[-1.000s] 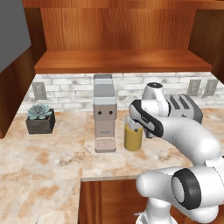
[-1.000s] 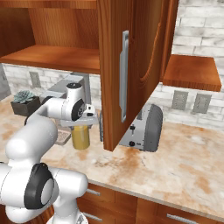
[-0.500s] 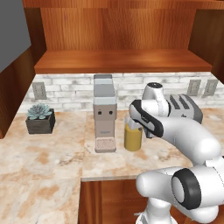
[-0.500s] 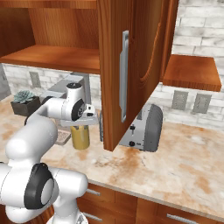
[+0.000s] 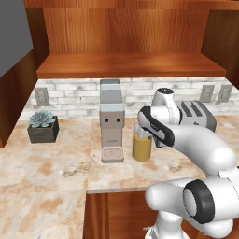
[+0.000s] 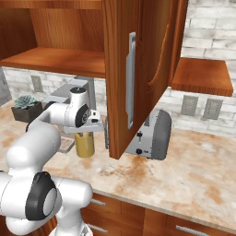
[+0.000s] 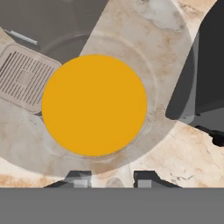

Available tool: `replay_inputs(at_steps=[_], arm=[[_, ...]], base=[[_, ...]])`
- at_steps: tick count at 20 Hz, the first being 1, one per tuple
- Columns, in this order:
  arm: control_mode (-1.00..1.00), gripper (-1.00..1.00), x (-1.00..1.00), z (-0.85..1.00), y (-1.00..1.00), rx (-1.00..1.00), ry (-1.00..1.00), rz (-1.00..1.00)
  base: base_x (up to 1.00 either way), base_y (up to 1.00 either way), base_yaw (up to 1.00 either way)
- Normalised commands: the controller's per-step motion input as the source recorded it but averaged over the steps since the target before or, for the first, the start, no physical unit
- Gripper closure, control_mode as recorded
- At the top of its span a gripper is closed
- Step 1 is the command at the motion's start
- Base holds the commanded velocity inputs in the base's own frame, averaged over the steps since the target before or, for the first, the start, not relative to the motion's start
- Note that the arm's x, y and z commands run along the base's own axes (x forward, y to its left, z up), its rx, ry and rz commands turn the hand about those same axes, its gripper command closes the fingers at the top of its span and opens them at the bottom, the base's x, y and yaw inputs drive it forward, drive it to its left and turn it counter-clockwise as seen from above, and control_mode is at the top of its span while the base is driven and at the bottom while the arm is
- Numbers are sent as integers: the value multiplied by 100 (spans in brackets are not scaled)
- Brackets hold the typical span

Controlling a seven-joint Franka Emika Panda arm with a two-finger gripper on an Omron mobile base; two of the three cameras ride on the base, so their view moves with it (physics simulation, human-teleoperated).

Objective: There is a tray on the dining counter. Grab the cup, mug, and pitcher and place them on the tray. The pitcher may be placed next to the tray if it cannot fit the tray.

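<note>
The pitcher (image 5: 141, 148) (image 6: 84, 144) is a clear glass cylinder of amber liquid. It stands upright on the marbled counter (image 5: 46, 172), just right of the coffee machine. My gripper (image 5: 142, 133) (image 6: 92, 128) points straight down onto its top. In the hand view the pitcher (image 7: 94, 105) shows as an orange disc inside a glass ring. My gripper (image 7: 113, 178) has its two fingertips close together astride the clear handle, shut on it. The tray, the cup and the mug are out of view.
A grey coffee machine (image 5: 112, 121) with its drip grate (image 7: 24, 81) stands left of the pitcher. A toaster (image 5: 196, 114) (image 6: 152, 133) is on the right. An open wooden cabinet door (image 6: 138, 69) hangs over the counter. A potted succulent (image 5: 42, 126) sits far left.
</note>
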Motion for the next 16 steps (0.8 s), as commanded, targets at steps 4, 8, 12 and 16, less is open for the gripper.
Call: replay_inputs(at_steps=[4,8,12,16], arm=[[-100,100,0,0,0,0,0,0],[-100,100,0,0,0,0,1,0],[-100,100,0,2,0,0,0,0],[-100,100,0,9,0,0,0,0]], base=[[0,0,0],[0,0,0],[0,0,0],[0,0,0]])
